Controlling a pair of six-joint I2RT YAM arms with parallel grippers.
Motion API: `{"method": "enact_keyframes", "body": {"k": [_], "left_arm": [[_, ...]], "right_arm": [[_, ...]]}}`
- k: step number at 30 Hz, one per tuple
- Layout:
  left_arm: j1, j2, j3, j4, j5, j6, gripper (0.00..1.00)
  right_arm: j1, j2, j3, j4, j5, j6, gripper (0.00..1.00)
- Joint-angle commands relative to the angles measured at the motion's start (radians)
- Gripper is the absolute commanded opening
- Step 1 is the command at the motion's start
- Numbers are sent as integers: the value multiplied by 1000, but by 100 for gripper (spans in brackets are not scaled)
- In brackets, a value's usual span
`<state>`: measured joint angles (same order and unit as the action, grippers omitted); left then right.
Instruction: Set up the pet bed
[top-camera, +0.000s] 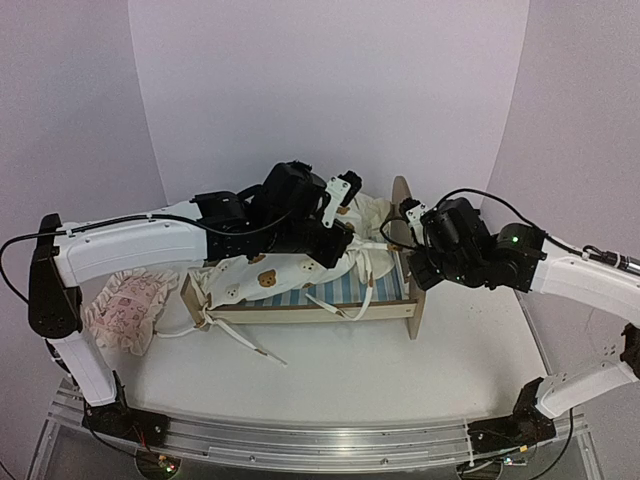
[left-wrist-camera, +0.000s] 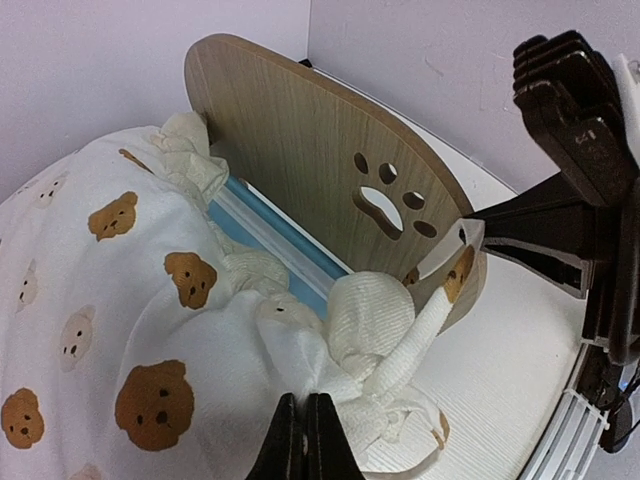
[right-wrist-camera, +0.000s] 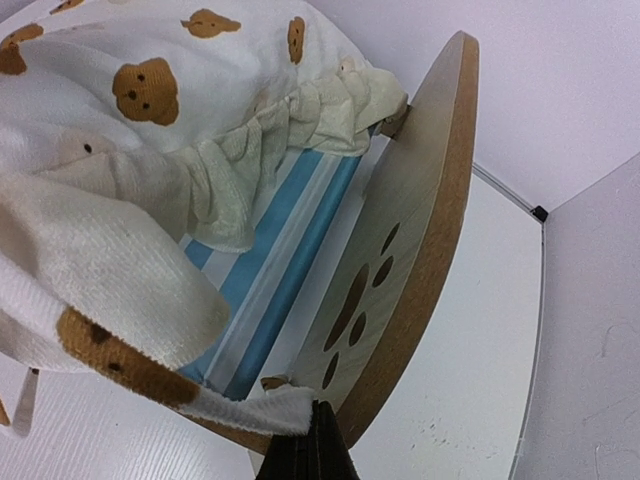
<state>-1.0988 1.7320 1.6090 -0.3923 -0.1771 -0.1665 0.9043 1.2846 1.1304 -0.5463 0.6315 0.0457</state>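
The pet bed (top-camera: 300, 312) stands mid-table, a light wooden frame with a blue-and-white striped mattress (top-camera: 330, 292). Its rounded headboard (left-wrist-camera: 300, 130) with a paw cut-out is on the right. A cream bear-print quilt (top-camera: 270, 270) lies bunched over the mattress. My left gripper (left-wrist-camera: 305, 420) is shut on a gathered fold of the quilt (left-wrist-camera: 110, 300) near the headboard. My right gripper (right-wrist-camera: 318, 430) is shut on a white strip at the quilt's corner, right beside the headboard (right-wrist-camera: 420, 200). The mattress (right-wrist-camera: 290, 230) shows bare under the lifted quilt (right-wrist-camera: 150, 80).
A small pinkish ruffled pillow (top-camera: 125, 305) lies on the table left of the bed, under the left arm. Loose quilt ties (top-camera: 250, 345) trail over the bed's near rail onto the table. Lilac walls close off the back and sides.
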Motion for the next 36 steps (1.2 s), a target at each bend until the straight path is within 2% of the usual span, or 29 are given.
{"method": "enact_keyframes", "body": {"k": [1, 3, 5, 11, 18, 22, 25, 30, 33, 36], "left_arm": [[-1, 16, 63, 61, 12, -16, 0], [-1, 24, 67, 63, 12, -16, 0], [-1, 35, 71, 63, 10, -16, 0], [-1, 72, 86, 66, 13, -14, 0], [-2, 121, 117, 66, 29, -16, 0], [-1, 150, 137, 65, 26, -16, 0], [-1, 171, 155, 60, 15, -16, 0], [-1, 204, 187, 44, -1, -12, 0], [-1, 220, 220, 24, -12, -15, 0], [-1, 229, 248, 9, -27, -12, 0]], "right_arm": [[2, 1, -31, -16, -4, 73, 2], [2, 13, -34, -32, 0, 97, 7], [2, 23, -31, -52, 10, 119, 17], [2, 23, 16, -138, -16, 173, 39], [2, -6, 61, -272, -66, 259, 59], [2, -48, 23, -302, -69, 312, 59], [7, -86, -49, -278, -150, 334, 54], [53, -165, -257, -87, -222, 323, 50], [59, -227, -360, 30, -192, 321, 49], [60, -270, -388, 101, -132, 300, 53]]}}
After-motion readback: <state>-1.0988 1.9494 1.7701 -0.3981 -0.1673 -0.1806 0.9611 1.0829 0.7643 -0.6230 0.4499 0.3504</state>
